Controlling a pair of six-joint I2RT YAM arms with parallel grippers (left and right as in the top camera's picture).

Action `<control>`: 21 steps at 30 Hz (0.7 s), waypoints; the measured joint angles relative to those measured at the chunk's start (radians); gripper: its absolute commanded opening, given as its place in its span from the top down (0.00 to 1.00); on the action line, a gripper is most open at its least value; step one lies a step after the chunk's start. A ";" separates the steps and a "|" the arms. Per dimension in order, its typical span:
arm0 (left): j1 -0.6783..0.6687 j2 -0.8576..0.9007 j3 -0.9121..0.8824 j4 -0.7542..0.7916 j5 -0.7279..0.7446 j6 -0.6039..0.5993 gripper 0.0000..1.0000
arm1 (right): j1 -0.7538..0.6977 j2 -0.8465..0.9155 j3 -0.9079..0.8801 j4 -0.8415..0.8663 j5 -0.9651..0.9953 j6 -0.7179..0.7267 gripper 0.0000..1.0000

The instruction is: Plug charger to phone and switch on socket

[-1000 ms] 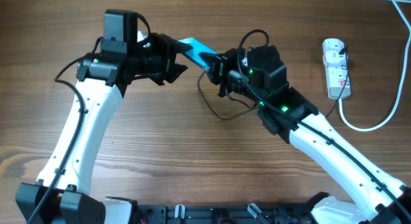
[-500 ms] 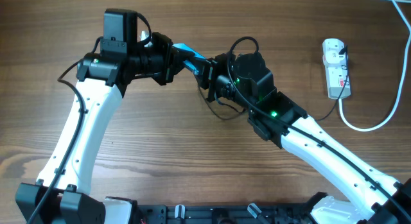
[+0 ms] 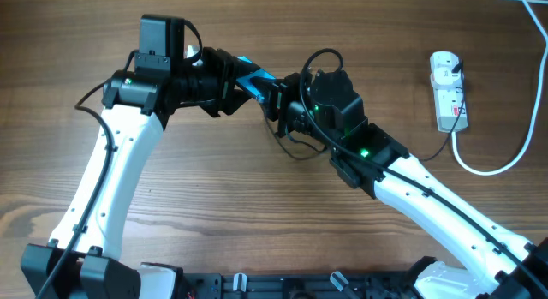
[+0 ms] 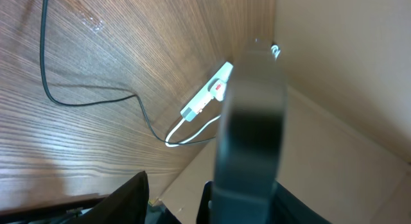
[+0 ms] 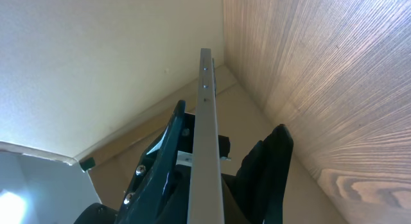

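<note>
The phone [image 3: 253, 74], with a light blue screen, is held above the table between my two grippers. My right gripper [image 3: 276, 98] is shut on it; in the right wrist view the phone's pale edge [image 5: 205, 121] runs straight up between the fingers [image 5: 215, 169]. My left gripper [image 3: 233, 80] is open around the phone's other end; in the left wrist view the phone [image 4: 250, 121] is a blurred dark bar next to the right finger [image 4: 205, 208]. The charger cable [image 3: 295, 155] loops on the table below the grippers and runs to the socket [image 3: 449, 92]. Its plug tip is hidden.
The white socket lies at the far right with its thick white cord [image 3: 497, 166] curving away. In the left wrist view the socket [image 4: 207, 99] and the dark cable [image 4: 90, 99] lie on the wood. Both arms meet over the table's upper middle.
My right arm has moved left with the phone, bringing its far end between the left gripper's fingers. In the last half second almost nothing moved.
</note>
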 measured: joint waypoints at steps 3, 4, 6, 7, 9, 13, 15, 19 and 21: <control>0.000 0.000 0.000 0.001 -0.018 0.004 0.60 | 0.000 0.000 0.000 0.000 0.000 -0.005 0.95; 0.000 0.000 0.000 0.001 -0.026 0.005 0.62 | 0.000 0.000 0.000 0.000 0.000 -0.005 0.95; 0.000 0.000 0.000 0.003 -0.035 0.004 0.65 | 0.000 0.000 0.000 -0.001 -0.001 -0.005 0.95; 0.002 0.000 0.000 0.005 -0.040 0.004 0.66 | 0.000 0.000 0.000 -0.002 -0.002 -0.005 0.95; 0.007 0.000 0.000 0.005 -0.040 0.004 0.66 | 0.000 0.000 0.000 -0.002 -0.006 -0.005 0.95; 0.011 0.000 0.000 0.010 -0.043 0.007 0.90 | 0.000 0.000 0.000 -0.006 -0.012 -0.005 0.95; 0.012 0.000 0.003 0.013 -0.047 0.004 0.96 | 0.000 0.002 -0.001 -0.009 -0.014 0.013 0.95; 0.013 0.000 0.005 0.037 -0.042 0.001 0.96 | -0.002 0.002 0.000 0.005 -0.011 0.067 0.94; 0.013 0.000 0.005 0.038 -0.042 0.000 0.96 | -0.002 0.002 0.000 0.006 -0.011 0.067 0.83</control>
